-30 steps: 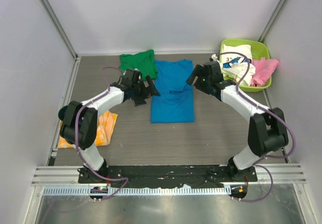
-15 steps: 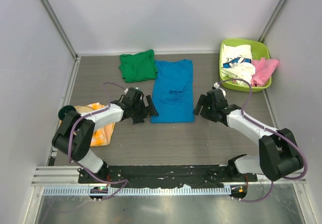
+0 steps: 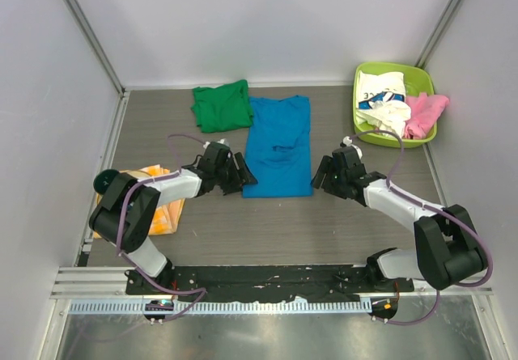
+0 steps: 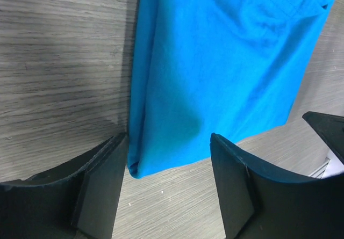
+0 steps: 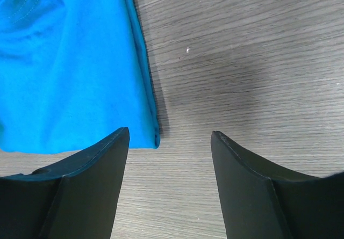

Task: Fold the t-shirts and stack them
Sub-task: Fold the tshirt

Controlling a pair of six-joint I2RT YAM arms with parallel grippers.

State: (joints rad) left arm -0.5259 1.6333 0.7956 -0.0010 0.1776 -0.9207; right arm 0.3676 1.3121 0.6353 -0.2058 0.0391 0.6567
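Note:
A bright blue t-shirt (image 3: 278,146) lies folded lengthwise in the middle of the table. My left gripper (image 3: 241,175) is low at its near left corner; in the left wrist view that gripper (image 4: 169,166) stands open astride the corner of the blue t-shirt (image 4: 215,67). My right gripper (image 3: 320,175) is low at the near right corner; in the right wrist view this gripper (image 5: 170,161) is open, the corner of the blue t-shirt (image 5: 70,72) just ahead of its left finger. A folded green t-shirt (image 3: 221,106) lies at the back left. White printed (image 3: 380,97) and pink (image 3: 424,111) t-shirts fill the basket.
The lime green basket (image 3: 419,75) stands at the back right against the wall. A small orange-yellow checked cloth (image 3: 162,206) lies at the left beside the left arm. White walls enclose the table on three sides.
Both arms have come down from beside the middle of the blue t-shirt to its near corners. Both grippers have narrowed somewhat but remain open.

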